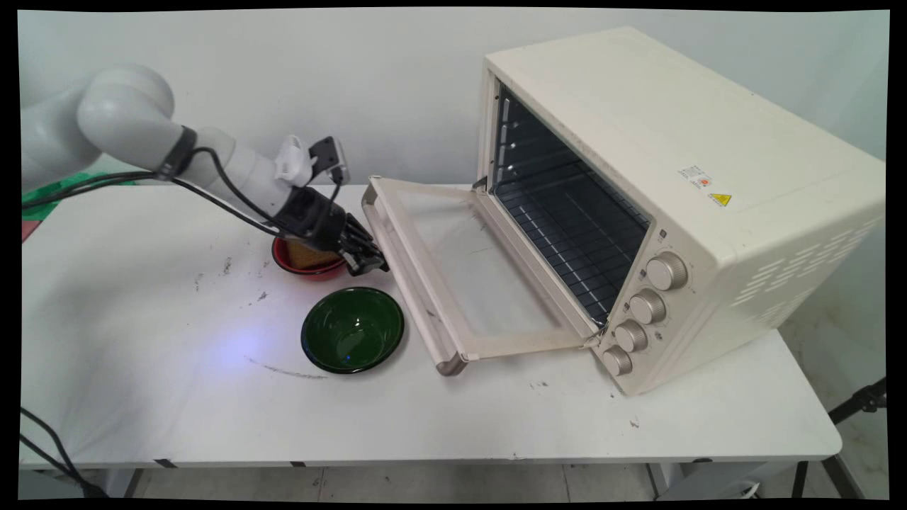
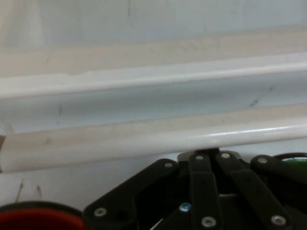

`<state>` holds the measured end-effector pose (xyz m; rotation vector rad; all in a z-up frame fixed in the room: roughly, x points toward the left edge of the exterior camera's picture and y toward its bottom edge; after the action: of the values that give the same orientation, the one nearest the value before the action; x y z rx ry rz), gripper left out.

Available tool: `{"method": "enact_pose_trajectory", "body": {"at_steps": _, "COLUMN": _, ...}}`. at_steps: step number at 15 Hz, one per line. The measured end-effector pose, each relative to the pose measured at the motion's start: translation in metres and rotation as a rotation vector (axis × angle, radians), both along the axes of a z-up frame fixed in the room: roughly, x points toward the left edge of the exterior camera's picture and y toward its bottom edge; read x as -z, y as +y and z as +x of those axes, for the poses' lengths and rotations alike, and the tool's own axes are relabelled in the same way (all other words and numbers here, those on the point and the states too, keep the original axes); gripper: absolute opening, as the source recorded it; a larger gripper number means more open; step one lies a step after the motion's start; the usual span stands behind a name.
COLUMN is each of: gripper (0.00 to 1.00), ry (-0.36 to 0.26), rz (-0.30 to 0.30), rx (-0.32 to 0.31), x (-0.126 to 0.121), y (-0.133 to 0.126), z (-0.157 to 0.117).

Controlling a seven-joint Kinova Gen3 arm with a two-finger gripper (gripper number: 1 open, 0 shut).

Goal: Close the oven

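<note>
1. You have a white table (image 1: 177, 411) carrying everything, with scuff marks scattered over its left half.
2. The cream toaster oven (image 1: 680, 163) sits on the table's right side, turned at an angle, with four round knobs (image 1: 666, 271) down its front right panel and a wire rack (image 1: 574, 241) inside the dark cavity.
3. Your oven's glass door (image 1: 460, 262) is dropped fully open and lies roughly level, its handle bar (image 1: 407, 276) along the far-left edge, facing the arm.
4. The green bowl (image 1: 352, 329) stands on the table just left of the door's handle, apart from it.
5. The red bowl (image 1: 306, 261) sits behind the green one, partly hidden under the wrist; something tan seems to lie in it, though you cannot make it out well.
6. Your gripper (image 1: 368, 263) hangs low over the red bowl's right rim, its tip right at the handle bar. In the hand view the fingers (image 2: 206, 155) look drawn together against the handle bar (image 2: 144, 141), with nothing between them.
</note>
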<state>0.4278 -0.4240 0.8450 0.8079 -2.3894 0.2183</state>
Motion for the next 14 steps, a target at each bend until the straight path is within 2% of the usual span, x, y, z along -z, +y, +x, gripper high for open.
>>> {"method": "enact_pose_trajectory", "body": {"at_steps": 4, "gripper": 0.00, "ry": 0.014, "rz": -0.013, "rx": 0.008, "x": 0.010, "y": -0.009, "z": -0.008}}
{"method": "enact_pose_trajectory", "body": {"at_steps": 7, "gripper": 0.00, "ry": 0.045, "rz": -0.039, "rx": 0.015, "x": 0.006, "y": -0.018, "z": -0.015}}
{"method": "enact_pose_trajectory", "body": {"at_steps": 10, "gripper": 0.00, "ry": 0.093, "rz": -0.076, "rx": 0.015, "x": -0.011, "y": -0.027, "z": -0.020}}
{"method": "enact_pose_trajectory", "body": {"at_steps": 14, "gripper": 0.00, "ry": 0.174, "rz": -0.143, "rx": 0.007, "x": -0.054, "y": -0.037, "z": -0.024}}
